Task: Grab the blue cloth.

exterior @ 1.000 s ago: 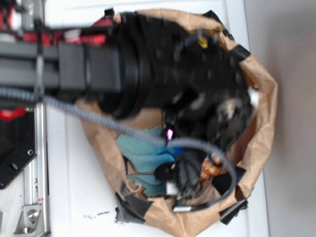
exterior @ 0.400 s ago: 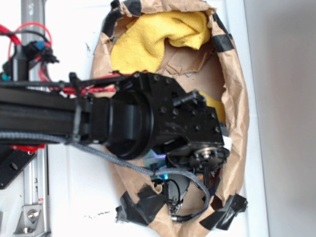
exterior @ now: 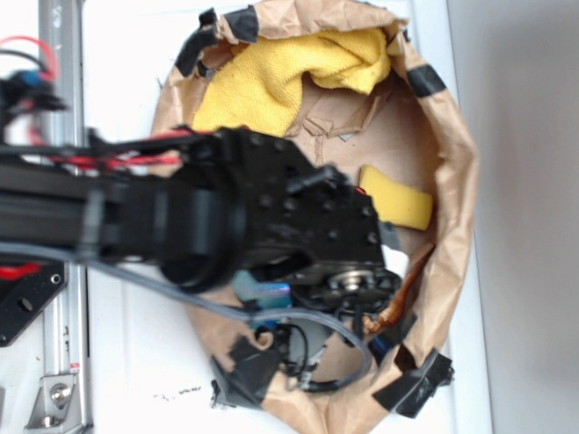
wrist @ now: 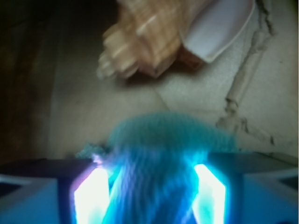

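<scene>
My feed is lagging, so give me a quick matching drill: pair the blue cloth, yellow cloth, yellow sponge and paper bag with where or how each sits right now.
Things:
1. blue cloth
2. yellow cloth
3. yellow sponge
4. paper bag

States:
A. crumpled at the bag's top end
B. between the gripper fingers
C. black tape on its rim
D. flat block beside the arm

Pairs: 1-B, 2-A, 3-D, 4-C
</scene>
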Controlling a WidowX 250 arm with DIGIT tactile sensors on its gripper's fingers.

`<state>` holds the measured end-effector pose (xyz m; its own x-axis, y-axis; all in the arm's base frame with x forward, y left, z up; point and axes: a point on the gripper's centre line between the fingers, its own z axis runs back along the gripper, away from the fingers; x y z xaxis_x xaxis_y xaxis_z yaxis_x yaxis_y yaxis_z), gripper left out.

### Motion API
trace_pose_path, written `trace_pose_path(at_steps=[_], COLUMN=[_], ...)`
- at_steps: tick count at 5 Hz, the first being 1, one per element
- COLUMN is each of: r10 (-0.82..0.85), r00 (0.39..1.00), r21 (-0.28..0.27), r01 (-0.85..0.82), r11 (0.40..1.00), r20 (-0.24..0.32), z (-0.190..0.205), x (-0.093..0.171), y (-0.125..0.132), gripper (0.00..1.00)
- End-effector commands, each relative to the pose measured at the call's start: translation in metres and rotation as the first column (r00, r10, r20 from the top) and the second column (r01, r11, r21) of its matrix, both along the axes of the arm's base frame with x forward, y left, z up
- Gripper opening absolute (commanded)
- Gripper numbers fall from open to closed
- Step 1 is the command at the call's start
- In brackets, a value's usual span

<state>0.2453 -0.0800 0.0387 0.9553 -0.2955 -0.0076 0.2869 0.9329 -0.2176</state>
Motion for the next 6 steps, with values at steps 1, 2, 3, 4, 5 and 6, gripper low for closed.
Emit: trace_pose_path(at_steps=[1,2,3,4,5,6], r10=[0.026,0.08,0.066,0.028,-0.02,-0.08], r00=[0.995,0.989,0.993,0.996,0.998,0.995], r21=[0.093,0.106,0.064,-0.045,-0.089,-0.199], r01=[-0.035,-0.093,-0.073,-0.024,0.025,0.092], r11=[0.995,0.99,0.995,0.999,0.996,0.976], r20=[0.095,0.128,0.101,0.086,0.056,0.068], z=[0.049,0.065,0.06,0.041,0.024,0.021], x=[-0.008,-0.004,0.003,0.012,0.018,0.013], y=[0.026,0.039,0.038,0.029,0.013,-0.013], gripper=[0.0,0.0,0.0,1.0,1.0,1.0])
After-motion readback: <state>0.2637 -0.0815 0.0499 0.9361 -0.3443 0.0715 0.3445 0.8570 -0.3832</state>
